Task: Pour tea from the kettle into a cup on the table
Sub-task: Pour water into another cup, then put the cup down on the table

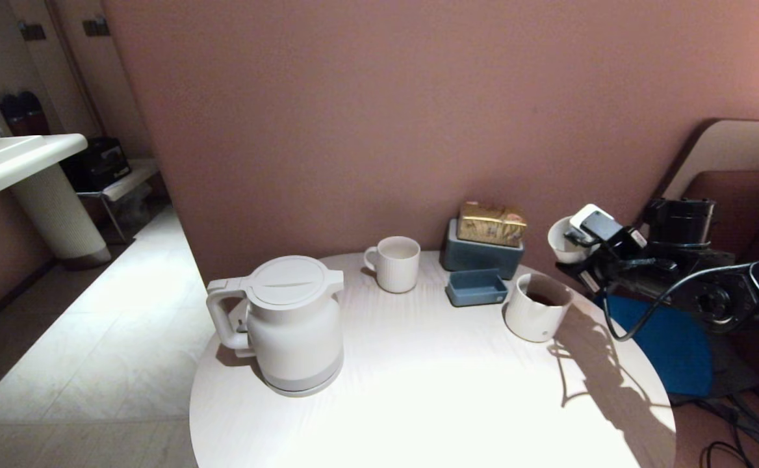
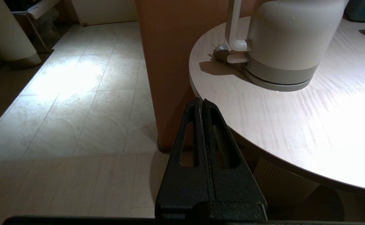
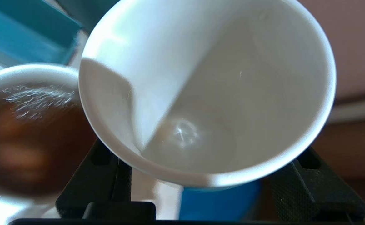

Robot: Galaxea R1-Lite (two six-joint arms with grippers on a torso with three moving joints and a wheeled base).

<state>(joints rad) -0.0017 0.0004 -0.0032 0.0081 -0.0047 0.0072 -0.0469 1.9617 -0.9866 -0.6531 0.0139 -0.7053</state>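
One small white ribbed cup [image 1: 565, 242] sitting clamped in the right tool [image 1: 581, 250] beside the round white surface [image 1: 418, 390], left tool [image 2: 202, 104] sitting pressed closed, large white electric kettle [image 1: 288, 322] standing untouched.

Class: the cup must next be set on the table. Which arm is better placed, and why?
Right: its claw holds the empty cup beside the table. The left claw is shut, holding nothing, higher than the table's edge.

Head view looks down over the table [image 1: 418, 403]; left wrist view shares its kettle [image 2: 288, 40]; right wrist view sits close inside a cup [image 3: 220, 93].

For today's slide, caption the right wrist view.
Right pincer holding an empty white cup beside the wider cup of tea.
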